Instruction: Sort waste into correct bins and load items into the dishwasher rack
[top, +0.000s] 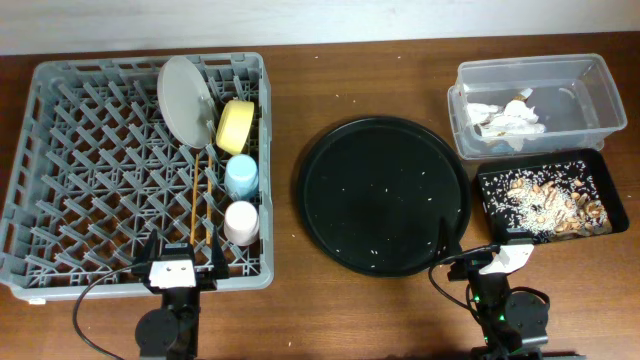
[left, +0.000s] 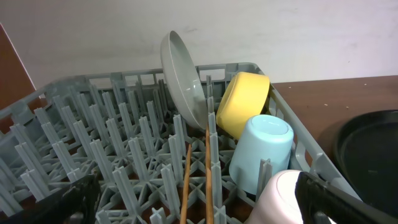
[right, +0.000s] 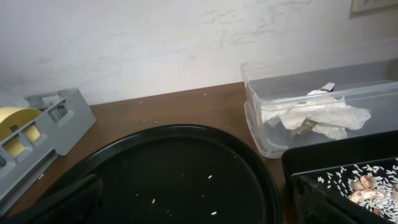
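I found the left gripper (left: 196, 186) and right gripper (right: 198, 183) both spread wide, holding nothing. The brown table (top: 400, 70) bore a rice-flecked round black tray (top: 385, 170); a white wall (right: 155, 37) stood at the far side.

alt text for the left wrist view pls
A grey dishwasher rack holds a pale grey-green plate standing on edge, a yellow bowl, a blue cup, a pink cup and two wooden chopsticks. A round black tray shows at right.

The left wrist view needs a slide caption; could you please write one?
Dishwasher rack loaded with a plate on edge, yellow bowl, blue cup, pink cup and chopsticks.
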